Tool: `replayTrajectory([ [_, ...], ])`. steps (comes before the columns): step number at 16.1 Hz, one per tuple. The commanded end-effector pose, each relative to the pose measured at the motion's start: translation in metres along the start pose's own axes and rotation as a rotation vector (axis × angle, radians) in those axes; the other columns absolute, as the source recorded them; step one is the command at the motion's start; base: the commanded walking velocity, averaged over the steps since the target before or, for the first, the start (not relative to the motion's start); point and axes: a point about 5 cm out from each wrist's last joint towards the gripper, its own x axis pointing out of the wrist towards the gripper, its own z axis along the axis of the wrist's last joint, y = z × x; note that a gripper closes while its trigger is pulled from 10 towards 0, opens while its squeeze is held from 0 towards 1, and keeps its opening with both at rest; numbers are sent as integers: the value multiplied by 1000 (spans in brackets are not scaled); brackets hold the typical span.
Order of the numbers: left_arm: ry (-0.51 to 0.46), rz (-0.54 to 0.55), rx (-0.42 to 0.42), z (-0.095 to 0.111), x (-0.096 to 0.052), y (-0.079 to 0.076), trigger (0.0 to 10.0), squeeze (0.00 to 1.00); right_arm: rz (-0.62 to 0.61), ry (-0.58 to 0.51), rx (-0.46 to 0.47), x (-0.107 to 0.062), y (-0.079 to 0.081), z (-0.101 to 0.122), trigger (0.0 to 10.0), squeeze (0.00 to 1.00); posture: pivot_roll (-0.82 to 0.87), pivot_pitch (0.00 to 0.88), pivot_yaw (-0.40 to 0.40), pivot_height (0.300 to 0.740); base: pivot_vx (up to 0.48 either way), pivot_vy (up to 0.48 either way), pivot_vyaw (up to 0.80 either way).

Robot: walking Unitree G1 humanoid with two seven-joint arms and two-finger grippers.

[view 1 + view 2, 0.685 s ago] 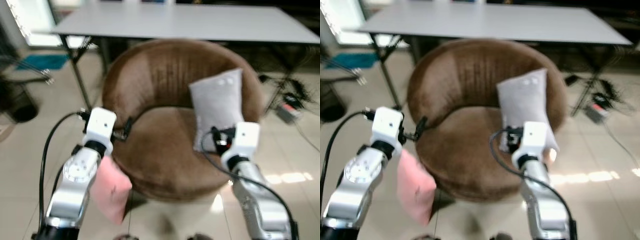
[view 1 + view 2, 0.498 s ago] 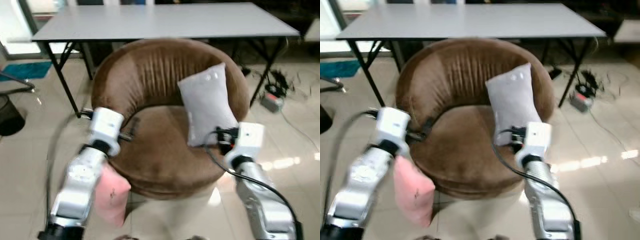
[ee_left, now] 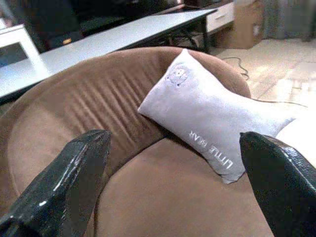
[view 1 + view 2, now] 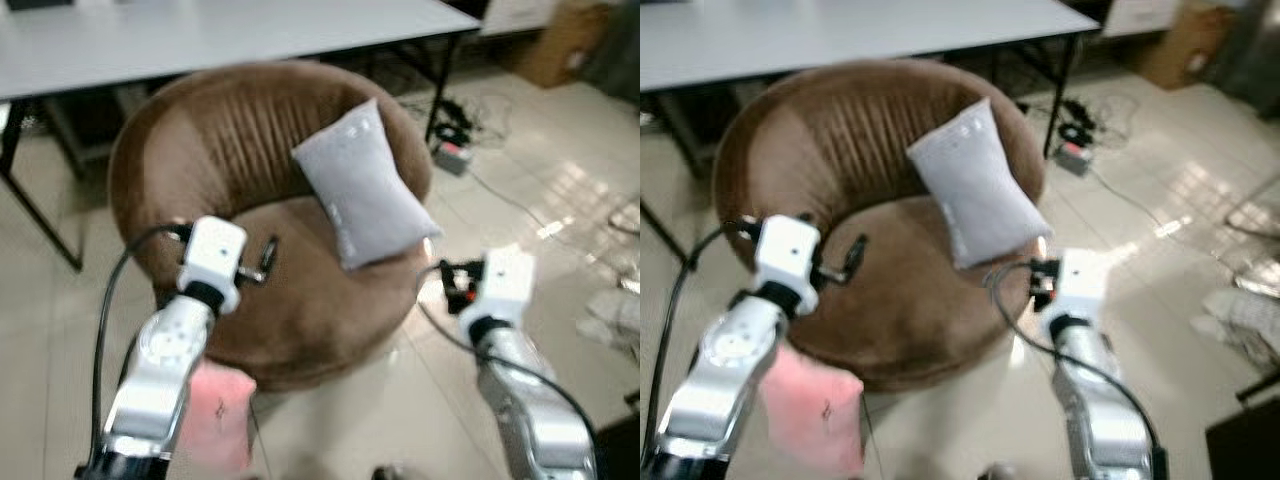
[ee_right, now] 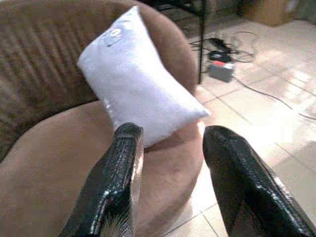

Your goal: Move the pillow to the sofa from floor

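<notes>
A grey pillow (image 4: 358,190) leans against the backrest of the round brown sofa (image 4: 190,140), its lower end on the seat. A pink pillow (image 4: 220,418) lies on the floor at the sofa's front left, partly hidden under my left arm. My left gripper (image 4: 267,251) hovers over the left part of the seat; its fingers (image 3: 81,168) stand wide apart and hold nothing. My right gripper (image 4: 450,276) is at the sofa's right front edge, just clear of the grey pillow (image 5: 136,94), open and empty.
A grey table (image 4: 200,35) stands behind the sofa, with black legs (image 4: 440,85). A power strip and loose cables (image 4: 455,152) lie on the tiled floor to the right. A cardboard box (image 4: 560,40) stands at the far right, and pale cloth (image 4: 612,305) on the floor.
The whole view has swung to the right, so the sofa now sits further left. My right gripper has come away from the grey pillow's lower end. The grey pillow stays on the sofa.
</notes>
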Motion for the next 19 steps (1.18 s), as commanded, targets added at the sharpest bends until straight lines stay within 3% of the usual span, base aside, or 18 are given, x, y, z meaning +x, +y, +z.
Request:
replayTrajectory([
  [1,9,16,9,-1,-2,5,10000,0,26,-2,6,-1,6,2,10000,0,-39,69,-3,740,0,379,-738],
  [17,-3,-8,29,3,4,10,10000,0,25,-7,12,0,9,-3,10000,0,-23,24,36,740,0,413,0],
  [19,-4,-10,32,3,5,11,10000,0,28,-8,12,0,9,-4,10000,0,-25,19,38,740,0,420,-800],
])
